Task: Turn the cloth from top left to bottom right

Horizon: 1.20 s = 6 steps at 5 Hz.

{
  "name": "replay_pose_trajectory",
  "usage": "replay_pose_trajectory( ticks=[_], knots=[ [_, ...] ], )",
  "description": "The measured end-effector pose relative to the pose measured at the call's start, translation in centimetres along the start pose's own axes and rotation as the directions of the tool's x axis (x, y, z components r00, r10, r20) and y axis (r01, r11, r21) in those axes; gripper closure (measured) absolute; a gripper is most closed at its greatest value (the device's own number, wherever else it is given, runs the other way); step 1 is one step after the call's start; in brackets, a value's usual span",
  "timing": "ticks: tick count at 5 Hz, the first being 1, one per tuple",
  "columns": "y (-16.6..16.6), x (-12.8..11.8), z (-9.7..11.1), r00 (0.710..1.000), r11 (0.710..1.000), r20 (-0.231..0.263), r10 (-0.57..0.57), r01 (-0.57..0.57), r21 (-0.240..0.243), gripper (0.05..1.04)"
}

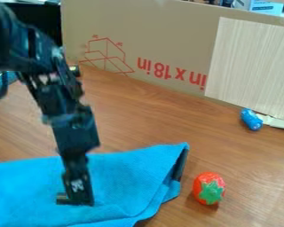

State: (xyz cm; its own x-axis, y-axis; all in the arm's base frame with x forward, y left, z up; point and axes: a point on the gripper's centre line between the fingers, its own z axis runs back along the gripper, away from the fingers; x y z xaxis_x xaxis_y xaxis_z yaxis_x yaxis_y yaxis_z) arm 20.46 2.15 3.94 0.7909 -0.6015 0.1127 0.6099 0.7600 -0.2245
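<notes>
The surface (150, 119) carries everything, with a cardboard sheet (168, 26) standing across the top of the frame. The arm (67, 115) hangs from the upper left, and the blue cloth (126, 177) spreads across the lower left, its right edge creased beside a dark strip on it. A pale panel (251, 66) stands at the upper right. The gripper (74, 200) is at the lower left, over the cloth; whether it is open, closed or gripping a fold cannot be told from this side.

The step looks like getting hold of the cloth for the turn. A good hold would take a small pinch of cloth near its upper-left part, then a modest lift and a slow carry toward the lower right, keeping the fold low. Pressing too hard could drag the whole cloth; too shallow a pinch could let it slip. Being soft, it will probably bunch, so it should be laid down gradually, clear of the red strawberry (206, 195) just right of it. The small blue thing (251, 119), at the right by the panel, lies well out of the way.

As for writing, red print (162, 68) and a red line drawing (107, 57) mark the cardboard, and a small white mark (77, 185) sits on the gripper.
</notes>
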Motion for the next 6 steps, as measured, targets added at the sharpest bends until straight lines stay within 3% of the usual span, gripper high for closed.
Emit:
replay_pose_trajectory(
  ticks=[1, 2, 3, 4, 6],
  knots=[
    [0.5, 0.5, -0.8, 0.999, 0.999, 0.01, 0.036, -0.036, 0.033, 0.085],
    [1.5, 1.5, -0.7, 0.997, 0.997, 0.011, 0.072, -0.072, 0.02, 0.085],
    [3.9, 3.0, 0.0, 0.992, 0.993, 0.038, 0.118, -0.119, 0.012, 0.085],
    [6.4, 4.2, 1.1, 0.986, 0.987, 0.069, 0.15, -0.153, 0.04, 0.084],
    [10.9, 4.9, 2.1, 0.975, 0.976, 0.098, 0.201, -0.207, 0.064, 0.084]
  ],
)
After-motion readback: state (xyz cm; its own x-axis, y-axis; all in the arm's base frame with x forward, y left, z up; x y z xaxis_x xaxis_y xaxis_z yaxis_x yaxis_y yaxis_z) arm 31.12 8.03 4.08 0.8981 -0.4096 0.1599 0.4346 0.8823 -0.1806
